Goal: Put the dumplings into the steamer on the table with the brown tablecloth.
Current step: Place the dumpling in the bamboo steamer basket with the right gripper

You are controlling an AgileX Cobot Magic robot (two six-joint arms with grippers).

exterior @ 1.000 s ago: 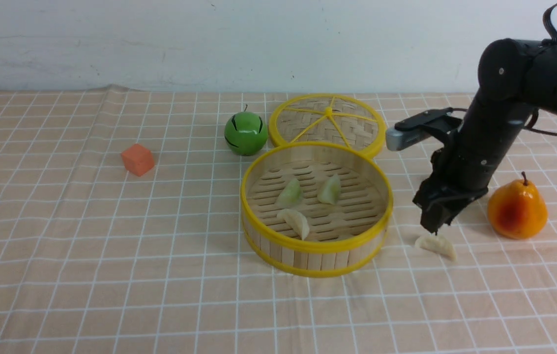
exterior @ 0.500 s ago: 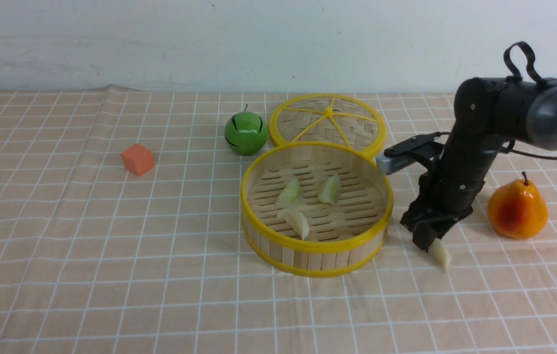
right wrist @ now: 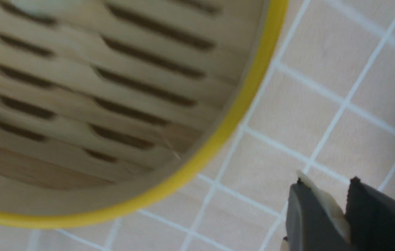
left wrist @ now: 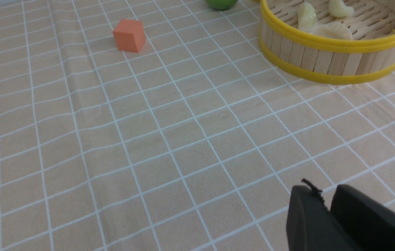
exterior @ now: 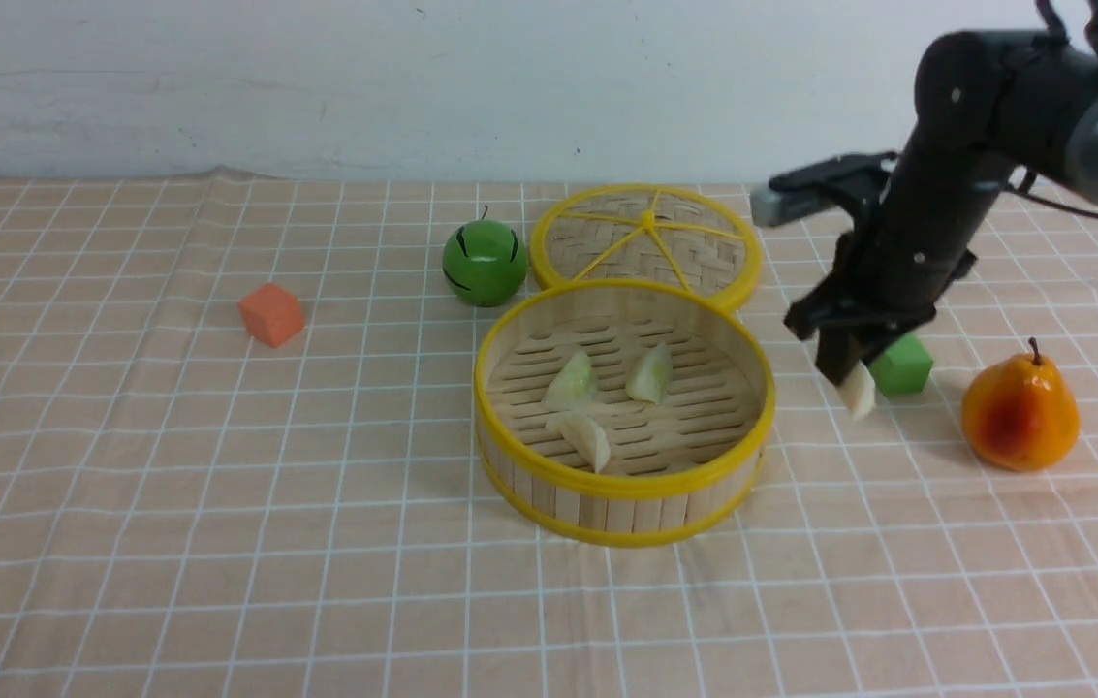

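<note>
Tan grid-checked tablecloth [exterior: 219,485], lightly wrinkled, covers tabletop [exterior: 122,601]; white wall [exterior: 316,78] behind. Right hand [exterior: 849,373] pinches cream dumpling [exterior: 861,395] aloft beside steamer [exterior: 621,488] holding three dumplings [exterior: 571,380]. Left hand [left wrist: 326,197] nearly closed, empty.

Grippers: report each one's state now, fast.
Left gripper: shut, holding nothing.
Right gripper: shut on a cream dumpling.

Front camera looks forward over the table [exterior: 122,543]; wrist cameras angle down, sharing the steamer [exterior: 607,509], right one seemingly nearest.
</note>
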